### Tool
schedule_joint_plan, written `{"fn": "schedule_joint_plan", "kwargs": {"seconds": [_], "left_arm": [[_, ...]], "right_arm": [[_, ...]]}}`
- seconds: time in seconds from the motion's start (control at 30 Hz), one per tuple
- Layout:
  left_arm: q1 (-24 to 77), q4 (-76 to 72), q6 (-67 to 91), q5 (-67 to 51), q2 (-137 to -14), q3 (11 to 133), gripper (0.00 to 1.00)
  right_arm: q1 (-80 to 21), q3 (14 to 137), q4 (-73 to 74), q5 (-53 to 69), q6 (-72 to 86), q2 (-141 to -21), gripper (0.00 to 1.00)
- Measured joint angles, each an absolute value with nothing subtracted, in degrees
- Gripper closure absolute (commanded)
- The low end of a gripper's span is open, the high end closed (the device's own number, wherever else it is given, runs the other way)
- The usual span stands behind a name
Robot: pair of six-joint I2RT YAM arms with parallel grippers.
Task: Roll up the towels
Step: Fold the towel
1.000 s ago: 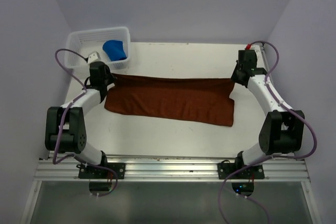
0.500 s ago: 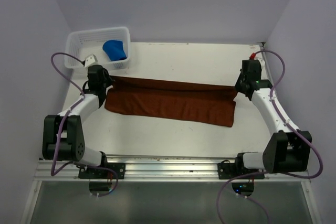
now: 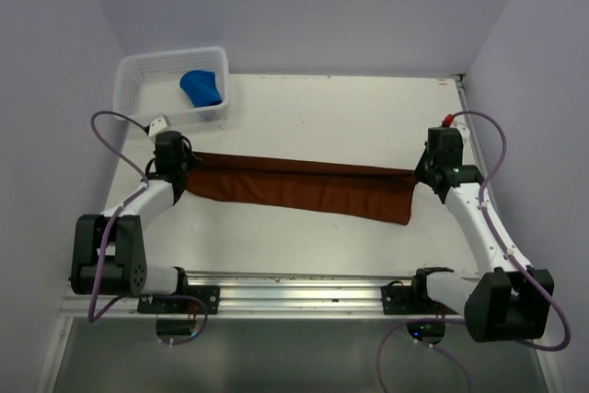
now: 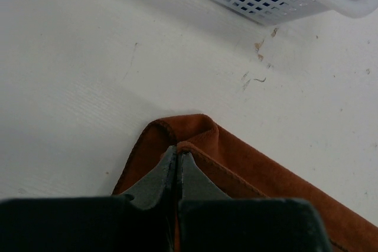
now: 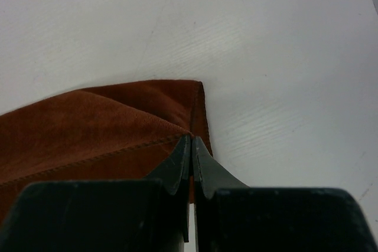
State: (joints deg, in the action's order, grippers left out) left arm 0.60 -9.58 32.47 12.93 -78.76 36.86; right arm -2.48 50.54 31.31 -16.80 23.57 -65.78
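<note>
Across the white worktop [image 3: 322, 108] the brown towel [image 3: 304, 189] is lying as a long folded strip, the blue towel [image 3: 202, 87] is sitting in the basket [image 3: 138, 80], and the left claw [image 4: 178, 151] and right claw [image 5: 192, 143] are each clamping one end corner of the brown towel, which is calling for even, level pulling.

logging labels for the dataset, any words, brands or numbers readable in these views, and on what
No text can be read in any view.
The white plastic mesh basket, bright blue cloth towel, rust-brown cloth towel and white table show no print.
The small white piece on the left arm is too small to read.
</note>
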Motion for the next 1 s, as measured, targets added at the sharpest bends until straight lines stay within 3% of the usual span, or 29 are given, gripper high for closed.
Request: {"fn": "schedule_joint_plan", "kwargs": {"seconds": [0.8, 0.87, 1.0], "left_arm": [[0.60, -8.29, 34.81, 15.14, -78.39, 32.53, 1.00], [0.60, -8.36, 34.94, 15.27, -78.26, 31.97, 0.98], [0.60, -8.21, 35.20, 15.46, -77.41, 30.72, 0.76]], "right_arm": [[-2.48, 40.16, 34.74, -14.50, 25.91, -58.24, 1.00], [-2.48, 39.40, 35.00, -13.91, 26.00, -57.52, 0.93], [-2.48, 37.67, 35.33, -13.13, 26.39, -56.05, 0.73]]}}
